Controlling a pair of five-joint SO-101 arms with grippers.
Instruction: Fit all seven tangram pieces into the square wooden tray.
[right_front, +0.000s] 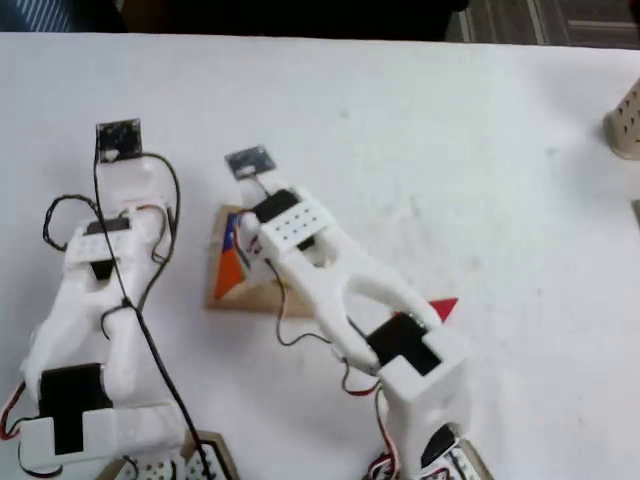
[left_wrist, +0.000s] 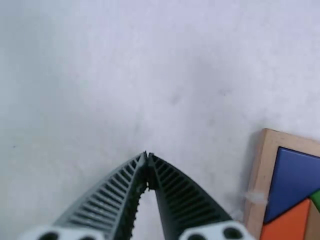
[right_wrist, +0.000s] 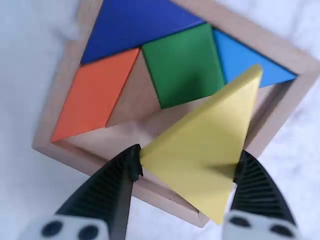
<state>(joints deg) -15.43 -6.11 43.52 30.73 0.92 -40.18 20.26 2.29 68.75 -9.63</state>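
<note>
Item one, right gripper (right_wrist: 189, 160): jaws set partway apart and clamped on a yellow triangle (right_wrist: 205, 145), taken by two of its edges. I have it hanging over one rim of the square wooden tray (right_wrist: 65, 87), its tip reaching toward the light blue triangle (right_wrist: 245, 60). Handling, by my estimate: a stiff, light wooden block with smooth paint. The sloping sides could let it squirt out of ribbed fingers, so I would keep the hold near its broad end with a modest squeeze. Appearance: flat, bright yellow, crisp corners, among the larger pieces. Item two, tray: pale frame, already seating a dark blue triangle (right_wrist: 135, 25), a green square (right_wrist: 182, 65), the light blue one and an orange parallelogram (right_wrist: 95, 92), with bare floor (right_wrist: 132, 97) left beside them. Item three, a red piece (right_front: 443, 307) lies on the white table (right_front: 450, 150) beside the right arm, well apart from the tray. Item four, left gripper (left_wrist: 147, 160): closed tip to tip on nothing, over bare table near a tray corner.
</note>
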